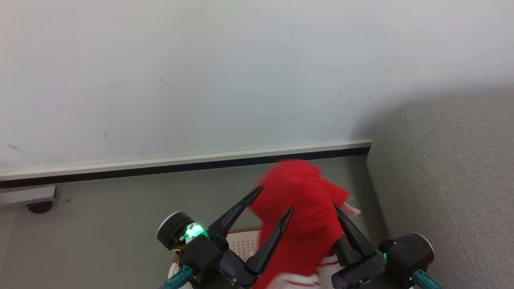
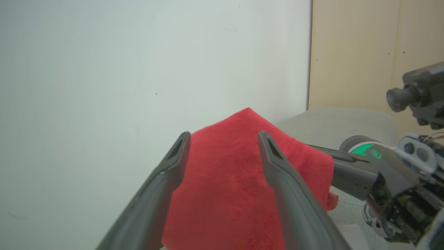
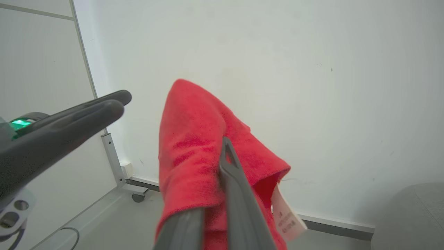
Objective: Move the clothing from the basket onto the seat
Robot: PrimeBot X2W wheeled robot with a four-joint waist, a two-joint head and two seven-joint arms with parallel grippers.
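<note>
The clothing [image 1: 299, 208], a bright red garment, hangs lifted above the basket [image 1: 243, 243], whose cream perforated side peeks out below it. My right gripper [image 1: 336, 208] is shut on the clothing [image 3: 194, 146], its fingers [image 3: 239, 198] pinching the fabric beside a small white label [image 3: 288, 215]. My left gripper [image 1: 275, 198] is open, and the clothing [image 2: 229, 180] shows between and behind its spread fingers [image 2: 277, 163]. The grey seat [image 1: 449, 180] stands to the right. A white band [image 1: 297, 280] shows at the garment's lower end.
A pale wall with a dark baseboard [image 1: 192, 166] runs close ahead. A partition foot on a caster [image 1: 39, 206] stands at the far left on the grey floor. A wood panel [image 2: 350, 52] rises behind the seat [image 2: 333, 121].
</note>
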